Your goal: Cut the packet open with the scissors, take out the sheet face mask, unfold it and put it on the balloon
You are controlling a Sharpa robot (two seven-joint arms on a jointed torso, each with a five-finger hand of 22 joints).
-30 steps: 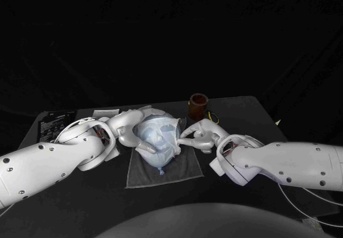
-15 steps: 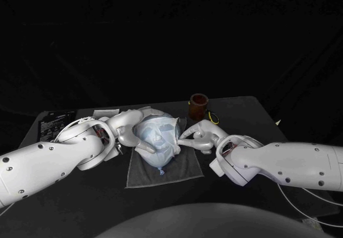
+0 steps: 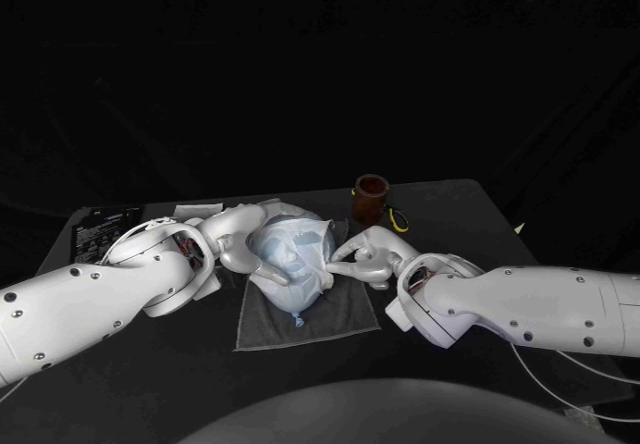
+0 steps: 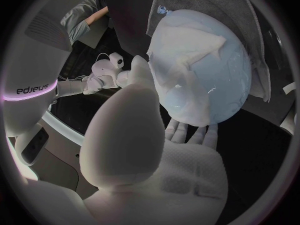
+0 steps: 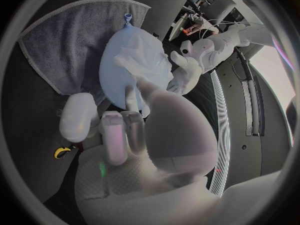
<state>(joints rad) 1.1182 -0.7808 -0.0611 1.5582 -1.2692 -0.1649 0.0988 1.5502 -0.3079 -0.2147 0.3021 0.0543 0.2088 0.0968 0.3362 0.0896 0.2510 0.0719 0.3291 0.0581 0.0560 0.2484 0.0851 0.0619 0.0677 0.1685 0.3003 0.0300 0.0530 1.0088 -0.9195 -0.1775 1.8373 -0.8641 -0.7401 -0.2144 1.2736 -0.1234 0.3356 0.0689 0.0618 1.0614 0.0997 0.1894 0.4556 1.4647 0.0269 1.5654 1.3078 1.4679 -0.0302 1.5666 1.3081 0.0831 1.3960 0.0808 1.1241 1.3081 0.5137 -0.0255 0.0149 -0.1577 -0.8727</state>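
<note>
Silver fingers (image 3: 343, 250) on glossy balloon (image 4: 215, 92), creased mask (image 4: 187, 52)

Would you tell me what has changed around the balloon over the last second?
The right robot hand and its arm edged slightly towards the balloon, fingertips touching the sheet mask on its side. The left robot hand kept holding the balloon's other side. The balloon, grey towel and brown bottle stayed put.
</note>
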